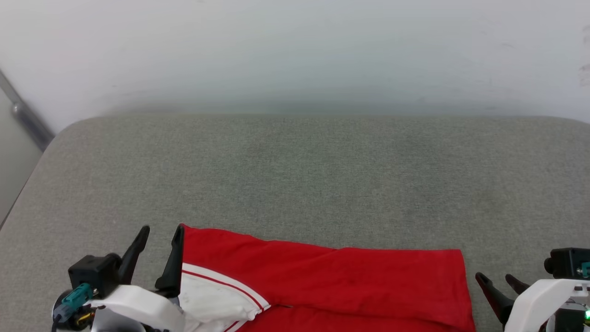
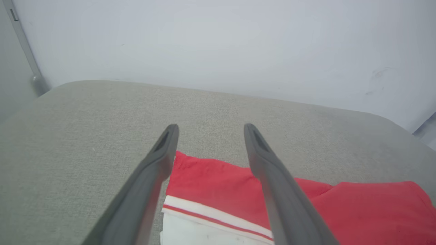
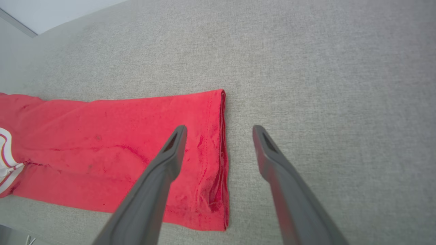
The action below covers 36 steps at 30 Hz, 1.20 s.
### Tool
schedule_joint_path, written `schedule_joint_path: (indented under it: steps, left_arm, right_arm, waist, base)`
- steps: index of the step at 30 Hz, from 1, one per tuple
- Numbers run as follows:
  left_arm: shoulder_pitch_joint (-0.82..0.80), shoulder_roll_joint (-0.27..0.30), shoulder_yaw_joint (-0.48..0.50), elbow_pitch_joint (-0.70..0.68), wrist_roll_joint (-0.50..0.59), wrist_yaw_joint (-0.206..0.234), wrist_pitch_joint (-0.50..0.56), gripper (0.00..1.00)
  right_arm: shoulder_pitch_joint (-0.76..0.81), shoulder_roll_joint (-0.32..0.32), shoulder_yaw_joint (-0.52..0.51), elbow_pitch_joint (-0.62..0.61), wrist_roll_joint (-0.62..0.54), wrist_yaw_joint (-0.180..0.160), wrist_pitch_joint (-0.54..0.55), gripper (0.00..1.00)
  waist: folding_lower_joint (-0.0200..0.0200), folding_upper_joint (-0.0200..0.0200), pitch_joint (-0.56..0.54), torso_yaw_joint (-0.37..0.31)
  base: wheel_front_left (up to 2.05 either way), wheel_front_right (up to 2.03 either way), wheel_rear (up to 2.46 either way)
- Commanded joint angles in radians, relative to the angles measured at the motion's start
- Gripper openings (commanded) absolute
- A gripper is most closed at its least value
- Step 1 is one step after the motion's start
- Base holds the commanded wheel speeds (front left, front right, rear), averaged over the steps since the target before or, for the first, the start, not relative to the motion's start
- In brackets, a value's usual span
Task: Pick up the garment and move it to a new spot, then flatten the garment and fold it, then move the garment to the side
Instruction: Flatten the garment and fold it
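Note:
The garment (image 1: 350,281) lies folded into a long red strip along the near edge of the grey cushion, a white sleeve with red-white trim (image 1: 216,295) at its left end. No print shows. My left gripper (image 1: 161,233) stands open at the strip's left end, both fingers in the air above the cloth; in the left wrist view the garment (image 2: 211,190) lies between and beyond the fingers of the left gripper (image 2: 209,131). My right gripper (image 1: 495,279) is open just right of the hem; in the right wrist view the right gripper (image 3: 218,131) straddles the hem edge (image 3: 221,153) of the garment (image 3: 112,143).
The grey cushioned surface (image 1: 322,175) stretches wide behind the garment up to a white wall (image 1: 295,50). Its rounded left corner (image 1: 60,138) drops off beside a dark metal bar (image 1: 27,117). The cushion's near edge runs just under the garment (image 3: 51,221).

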Motion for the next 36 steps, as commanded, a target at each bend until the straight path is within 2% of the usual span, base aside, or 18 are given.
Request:
schedule_joint_path:
  steps: [1,8,15,24,25,26,27,28,36]
  left_arm:
    - [-0.013,-0.007,0.005,-0.011,0.028,0.009,-0.010,1.00]
    - [-0.027,-0.073,0.046,-0.085,0.189,0.053,-0.024,1.00]
    - [-0.026,-0.126,0.063,-0.091,0.266,0.014,-0.025,1.00]
    - [-0.058,-0.170,0.082,-0.055,0.310,-0.037,-0.025,1.00]
    - [-0.059,-0.174,0.084,-0.050,0.314,-0.042,-0.025,1.00]
    - [-0.060,-0.178,0.087,-0.046,0.318,-0.046,-0.025,1.00]
    - [-0.060,-0.181,0.089,-0.041,0.322,-0.050,-0.025,1.00]
    - [-0.057,-0.186,0.093,-0.033,0.330,-0.055,-0.025,1.00]
    - [-0.019,-0.180,0.107,-0.005,0.359,-0.060,-0.026,1.00]
  right_arm:
    - [-0.001,-0.008,-0.006,-0.008,-0.003,0.000,0.022,1.00]
    - [-0.026,-0.030,-0.017,-0.012,-0.028,0.000,0.131,1.00]
    - [-0.048,0.000,0.001,0.073,-0.020,0.000,0.175,1.00]
    - [-0.041,0.038,0.053,0.223,0.011,0.000,0.285,1.00]
    - [-0.038,0.044,0.061,0.234,0.018,0.000,0.301,0.77]
    - [-0.038,0.048,0.068,0.241,0.023,0.000,0.312,0.38]
    - [-0.041,0.049,0.074,0.242,0.026,0.000,0.318,0.03]
    - [-0.050,0.048,0.081,0.235,0.029,0.001,0.321,0.00]
    - [-0.097,-0.012,0.065,0.120,0.027,0.001,0.279,0.00]
  waist:
    - [0.0001,0.0000,0.004,0.006]
    - [0.0001,0.0000,0.043,0.046]
    - [0.0001,0.0000,0.102,0.081]
    - [0.0001,0.0000,0.143,0.093]
    - [0.0001,0.0000,0.143,0.094]
    - [0.0001,0.0000,0.143,0.094]
    - [0.0001,0.0000,0.143,0.094]
    - [0.0001,0.0000,0.138,0.093]
    - [0.0001,0.0000,0.085,0.066]
  base:
    - [0.00,0.00,0.00]
    - [0.00,0.00,0.00]
    - [0.00,0.00,0.00]
    - [0.00,0.00,0.00]
    - [0.00,0.00,0.00]
    - [0.00,0.00,0.00]
    - [0.00,0.00,0.00]
    - [0.00,0.00,0.00]
    - [0.00,0.00,0.00]
